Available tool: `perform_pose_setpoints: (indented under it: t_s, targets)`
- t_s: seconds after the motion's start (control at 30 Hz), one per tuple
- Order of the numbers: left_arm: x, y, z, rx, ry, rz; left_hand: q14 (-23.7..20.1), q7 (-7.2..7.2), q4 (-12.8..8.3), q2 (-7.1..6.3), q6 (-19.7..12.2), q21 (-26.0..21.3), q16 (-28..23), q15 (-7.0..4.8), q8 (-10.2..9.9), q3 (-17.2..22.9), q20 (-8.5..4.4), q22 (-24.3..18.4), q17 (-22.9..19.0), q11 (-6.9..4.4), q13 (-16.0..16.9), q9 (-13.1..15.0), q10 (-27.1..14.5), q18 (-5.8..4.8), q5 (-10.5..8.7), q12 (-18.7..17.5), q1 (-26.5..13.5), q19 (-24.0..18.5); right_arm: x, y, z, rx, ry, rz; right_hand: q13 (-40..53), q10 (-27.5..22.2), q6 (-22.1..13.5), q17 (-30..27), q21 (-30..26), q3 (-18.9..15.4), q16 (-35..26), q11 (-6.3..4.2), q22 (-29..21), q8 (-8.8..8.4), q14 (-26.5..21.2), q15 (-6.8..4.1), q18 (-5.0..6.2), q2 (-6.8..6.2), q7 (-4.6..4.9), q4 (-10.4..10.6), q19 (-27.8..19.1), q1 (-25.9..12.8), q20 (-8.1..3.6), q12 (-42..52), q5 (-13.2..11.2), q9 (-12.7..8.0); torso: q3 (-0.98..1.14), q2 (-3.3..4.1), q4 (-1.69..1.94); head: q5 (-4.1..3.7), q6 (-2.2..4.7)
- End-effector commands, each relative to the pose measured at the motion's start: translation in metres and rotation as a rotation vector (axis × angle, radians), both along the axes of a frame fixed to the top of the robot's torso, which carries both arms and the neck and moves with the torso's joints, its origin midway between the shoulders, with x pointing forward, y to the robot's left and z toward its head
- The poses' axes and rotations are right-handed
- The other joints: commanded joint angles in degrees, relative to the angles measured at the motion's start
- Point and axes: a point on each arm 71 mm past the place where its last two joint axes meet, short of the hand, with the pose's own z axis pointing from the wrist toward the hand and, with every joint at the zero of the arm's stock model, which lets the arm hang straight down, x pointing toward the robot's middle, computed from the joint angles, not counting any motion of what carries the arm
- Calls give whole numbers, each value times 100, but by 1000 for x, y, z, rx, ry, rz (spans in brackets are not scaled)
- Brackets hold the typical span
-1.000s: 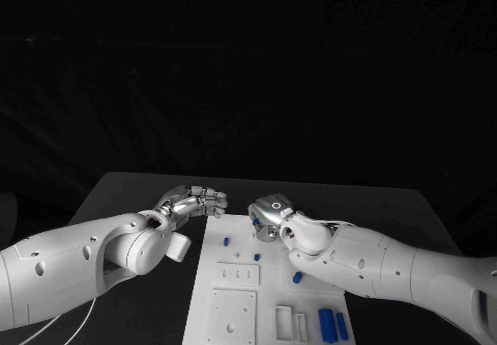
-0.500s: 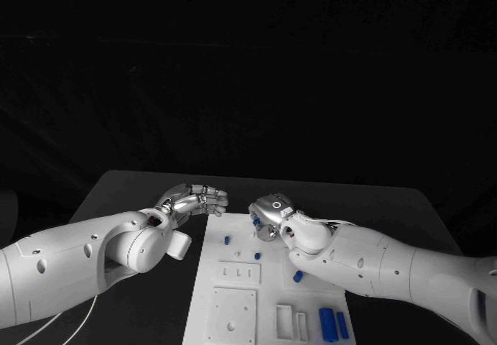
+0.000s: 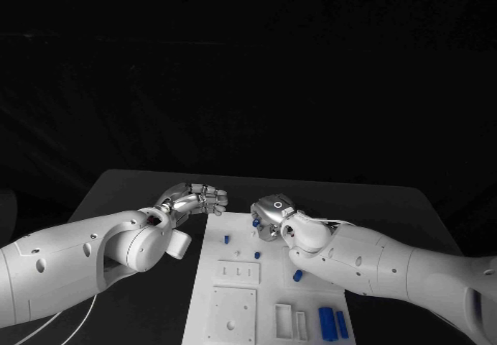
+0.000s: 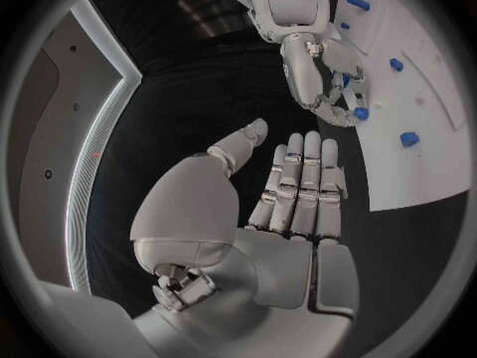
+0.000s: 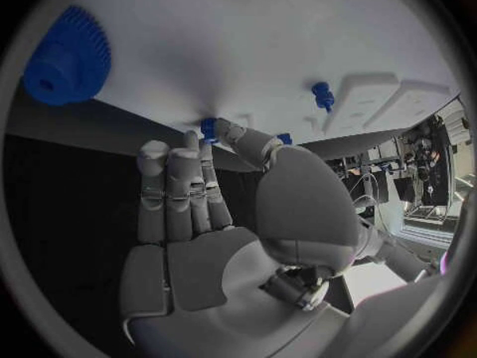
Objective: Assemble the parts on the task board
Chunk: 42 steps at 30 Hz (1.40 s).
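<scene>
Placement is the step we judge to be in hand: our right robot hand [image 3: 271, 215] sits over the far end of the task board [image 3: 236, 302] and pinches a small blue part [image 5: 209, 127] between thumb and fingertips, right against the board's white surface near its far edge. The left wrist view shows the same pinch from the side, blue piece [image 4: 360, 113] at the fingertips. Our left robot hand [image 3: 194, 200] hovers just beside the board's far left corner over the black counter [image 3: 124, 190], holding nothing; its fingers lie extended side by side, the thumb set apart.

To do this well, we would keep the part square to the board and bring it down straight, not at a slant, so it seats rather than jams. Whether it has already entered a hole we cannot tell, since the fingers hide the contact. The grip should loosen only once the piece stands by itself. A blue gear [image 5: 67, 56] lies on the board near the right robot hand, and other blue pieces [image 3: 330, 322] wait at the near end, so the withdrawal should rise clear of them.
</scene>
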Motion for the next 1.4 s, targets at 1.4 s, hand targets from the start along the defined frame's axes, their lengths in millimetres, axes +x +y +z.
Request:
perform_pose_setpoints:
  t_s: [1.4]
  targets:
    - [11,16,-1,6,-5,16,42,37,-69,-2,-2,39,-49,-1,-36,26,0,123,17,4,-16,-14,33,90,30,-75,-34,-19,0,-122,40,201,273,-152,5500,-337,-508,817,522,-1330,1179,-267,145,-436,-108,-209,397,-12,19,-178,249,-313,-259,6490,575,-134,99,-108,-258,24,148]
